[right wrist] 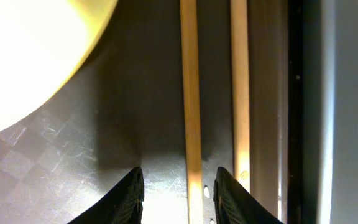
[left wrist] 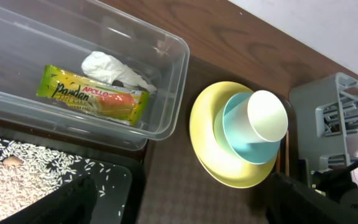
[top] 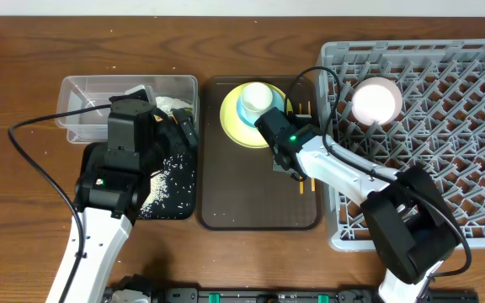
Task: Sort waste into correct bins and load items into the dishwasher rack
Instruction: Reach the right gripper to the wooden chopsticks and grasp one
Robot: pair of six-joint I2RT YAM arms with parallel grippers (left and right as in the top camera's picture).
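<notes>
Two wooden chopsticks lie side by side on the brown tray (top: 259, 198). My right gripper (right wrist: 179, 196) is low over them, jaws open, astride the left chopstick (right wrist: 190, 93). The right chopstick (right wrist: 240, 93) lies under its right finger. Just left is the yellow-green plate (top: 234, 126), carrying the light blue bowl (left wrist: 244, 146) and the white cup (left wrist: 267, 116). The white bowl (top: 377, 99) sits in the grey rack (top: 445, 168). My left gripper (left wrist: 188, 208) hangs wide open and empty by the bins. The wrapper (left wrist: 92, 93) and tissue (left wrist: 114, 68) lie in the clear tub (left wrist: 166, 118). Rice (left wrist: 17, 174) covers the black tray (top: 183, 202).
The rack's near wall (right wrist: 347, 112) stands close to the right of the chopsticks, beyond the brown tray's raised rim. The right arm reaches from the lower right across the rack's left edge. A black cable loops over the table at the left.
</notes>
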